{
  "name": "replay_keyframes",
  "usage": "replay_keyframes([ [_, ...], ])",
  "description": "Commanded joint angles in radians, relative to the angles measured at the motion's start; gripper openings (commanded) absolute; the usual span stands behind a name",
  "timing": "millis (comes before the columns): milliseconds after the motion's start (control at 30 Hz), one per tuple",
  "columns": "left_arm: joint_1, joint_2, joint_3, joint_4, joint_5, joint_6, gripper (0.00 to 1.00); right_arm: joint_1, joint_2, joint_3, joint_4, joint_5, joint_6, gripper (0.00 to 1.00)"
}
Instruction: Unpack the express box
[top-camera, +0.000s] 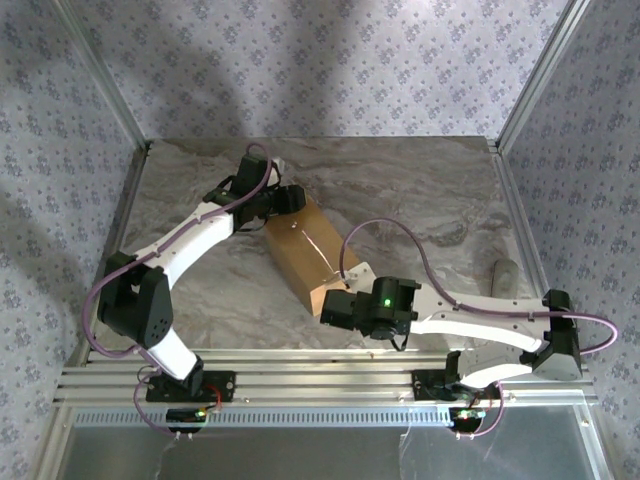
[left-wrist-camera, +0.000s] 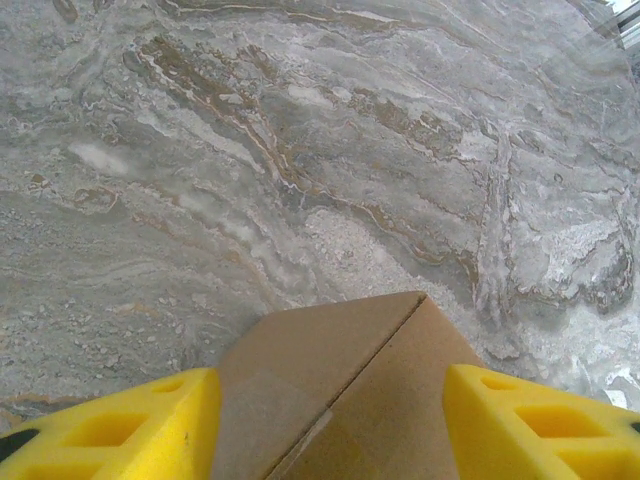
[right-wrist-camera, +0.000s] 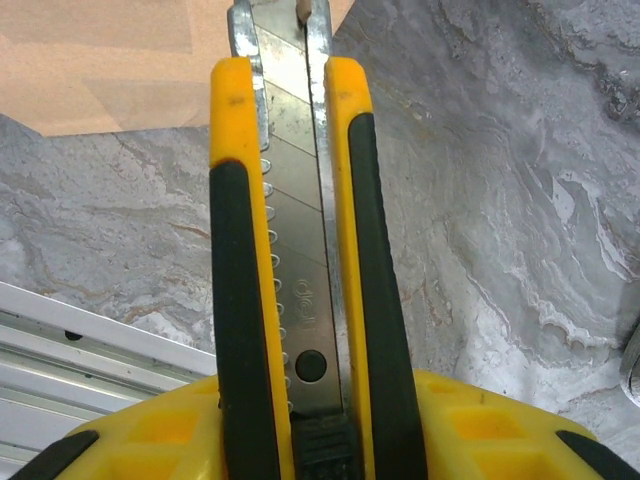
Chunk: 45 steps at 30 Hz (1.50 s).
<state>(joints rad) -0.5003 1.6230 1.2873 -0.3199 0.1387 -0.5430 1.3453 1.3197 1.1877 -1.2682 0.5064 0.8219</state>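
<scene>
- The table (top-camera: 430, 200) has a grey-and-tan marbled top, bare over most of its far and right parts.
- Walls (top-camera: 350, 70) papered in a small pale floral print close it in at the back and both sides, with slanted aluminium posts (top-camera: 100, 75) at the corners and ribbed aluminium rails (top-camera: 330, 375) along the near edge.
- The express box (top-camera: 305, 250), brown cardboard, lies flat and diagonal at the table's middle.
- Its flaps are shut, with clear tape shining along the seam, so nothing inside can be seen.
- The left gripper (top-camera: 285, 200) is at the box's far end; in the left wrist view its yellow fingers (left-wrist-camera: 150, 430) press against both sides of the carton, clamped on it.
- The right gripper (top-camera: 335, 308) is at the box's near end, closed on a black-and-yellow utility knife (right-wrist-camera: 290, 250).
- The knife's blade (right-wrist-camera: 290, 120) is extended, its tip right at the cardboard's edge.
</scene>
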Motion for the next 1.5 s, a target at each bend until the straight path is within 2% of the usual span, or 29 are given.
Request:
replay_keyframes([
  [0, -0.08, -0.009, 0.008, -0.085, 0.146, -0.063, 0.6, 0.005, -0.009, 0.013, 0.193, 0.137, -0.007, 0.0],
  [233, -0.09, -0.025, 0.0, -0.078, 0.16, -0.092, 0.6, -0.016, 0.052, 0.026, 0.142, 0.109, 0.049, 0.0],
  [500, -0.102, -0.035, 0.003, -0.065, 0.175, -0.108, 0.6, -0.02, 0.06, 0.013, 0.198, 0.107, 0.041, 0.0],
  [733, -0.106, -0.017, 0.036, -0.082, 0.163, -0.093, 0.6, -0.025, 0.018, -0.045, 0.21, 0.098, 0.045, 0.0],
  [967, -0.103, 0.003, 0.144, -0.16, 0.102, -0.036, 0.6, -0.041, -0.08, -0.123, 0.234, 0.078, 0.064, 0.0],
  [1133, -0.077, -0.005, 0.185, -0.182, 0.092, -0.025, 0.63, -0.05, -0.139, -0.161, 0.251, 0.073, 0.068, 0.0],
  [1467, -0.028, 0.003, 0.195, -0.196, 0.103, -0.009, 0.68, -0.063, -0.132, -0.153, 0.238, 0.066, 0.068, 0.0],
])
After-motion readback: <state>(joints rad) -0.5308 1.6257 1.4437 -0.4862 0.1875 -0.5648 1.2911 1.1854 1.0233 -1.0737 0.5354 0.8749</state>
